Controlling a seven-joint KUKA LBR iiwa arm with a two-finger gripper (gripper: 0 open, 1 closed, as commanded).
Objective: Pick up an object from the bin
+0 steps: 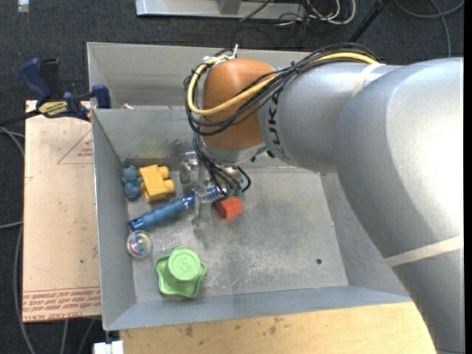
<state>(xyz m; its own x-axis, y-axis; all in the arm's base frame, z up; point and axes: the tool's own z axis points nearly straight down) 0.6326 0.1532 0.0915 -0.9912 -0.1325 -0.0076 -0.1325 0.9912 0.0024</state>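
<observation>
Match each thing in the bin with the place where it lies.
Things:
1 yellow block
2 green cup
3 red block
4 blue tube

Places:
A closest to the bin's front wall
B just right of the gripper in the camera view
C slanted, above the clear ball
D beside the small blue figure

Pairs: 1-D, 2-A, 3-B, 4-C.

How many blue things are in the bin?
2: a lumpy blue toy left of the yellow block, and a blue tube lying below them. The arm may hide others.
</observation>
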